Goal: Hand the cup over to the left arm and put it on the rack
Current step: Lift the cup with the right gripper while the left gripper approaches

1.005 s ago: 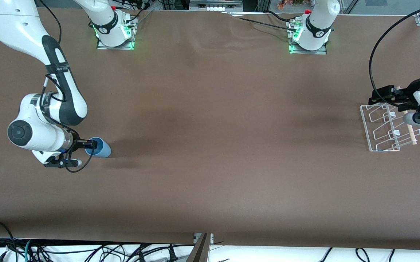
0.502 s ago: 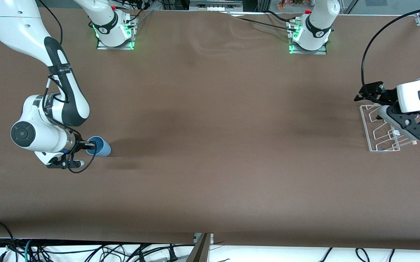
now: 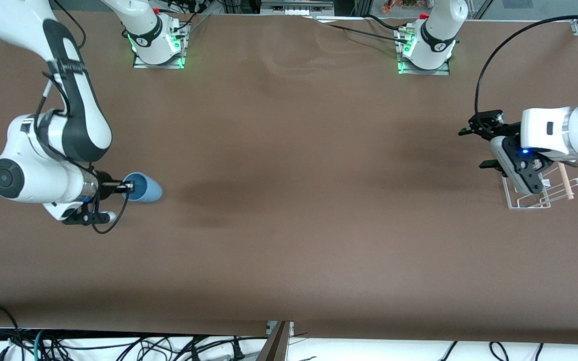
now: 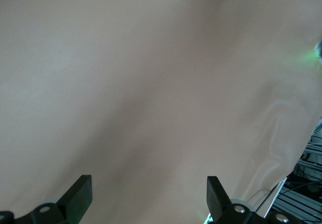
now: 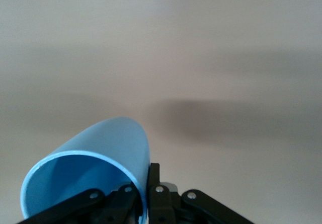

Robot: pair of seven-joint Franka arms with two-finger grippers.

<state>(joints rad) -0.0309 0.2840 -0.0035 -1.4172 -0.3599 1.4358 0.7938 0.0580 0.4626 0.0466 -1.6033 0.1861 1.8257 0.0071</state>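
Front view first: light-blue cup (image 3: 144,188), smooth, tapered, handleless, held roughly upright with the open mouth turned toward the right gripper (image 3: 128,187) and the narrower closed base pointing down toward the bench. Held clear of the brown bench (image 3: 289,200), well apart from the rack, at the right arm's end. Seen close in the right wrist view as a blue tumbler (image 5: 95,173) with a thin pale rim, the wall of that rim pinched between the black fingers (image 5: 156,189), one inside the mouth and one outside.

Brown cloth-covered surface, slightly rippled between the two arm bases; soft shadow of the cup beside it. Cables and a white strip along the edge nearest the front camera; green lights at both bases.

White wire rack (image 3: 529,200) with a light wooden dowel (image 3: 564,181), at the left arm's end of the bench, partly hidden by the wrist.

Right arm bent down low, wrist pointing nearly straight down. Left gripper (image 3: 479,145) over the bench just beside the rack, pointing mostly down; fingers (image 4: 80,194) spread wide, holding nothing.
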